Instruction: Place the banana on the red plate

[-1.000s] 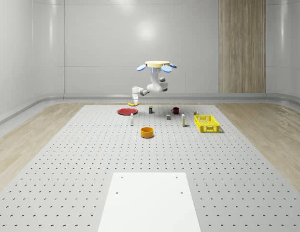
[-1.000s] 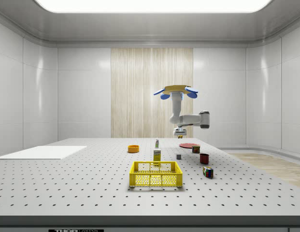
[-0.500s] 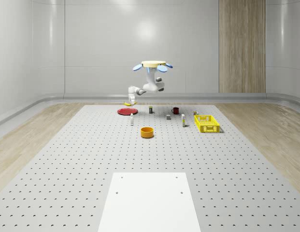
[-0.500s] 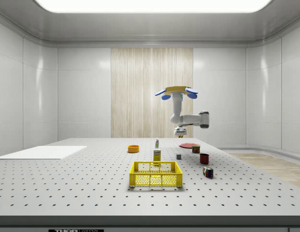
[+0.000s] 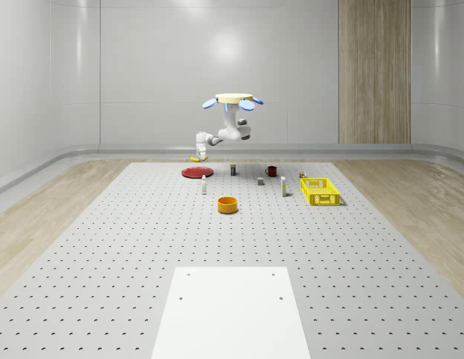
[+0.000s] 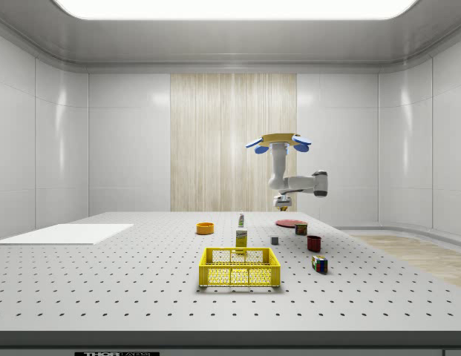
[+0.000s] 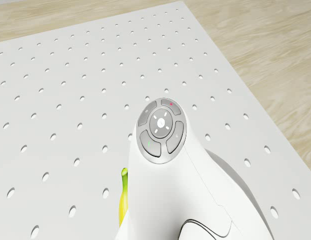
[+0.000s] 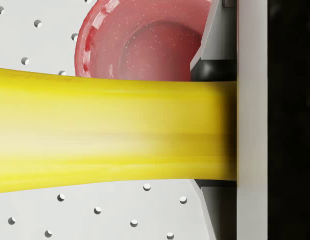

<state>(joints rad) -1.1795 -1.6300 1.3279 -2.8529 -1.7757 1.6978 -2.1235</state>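
White perforated tabletop fills a pale room. Near its far edge the drone (image 5: 233, 99) hovers, arm reaching toward the red plate (image 5: 196, 172). Its gripper (image 5: 201, 152) is clamped on the banana (image 5: 193, 158), held in the air near the plate's far rim. Judging by the wrist view, the plate (image 8: 145, 40) sits off to one side, so letting go now could drop the fruit on the rim or table. Both fingers are partly visible; the banana's (image 8: 110, 135) ends are cut off.
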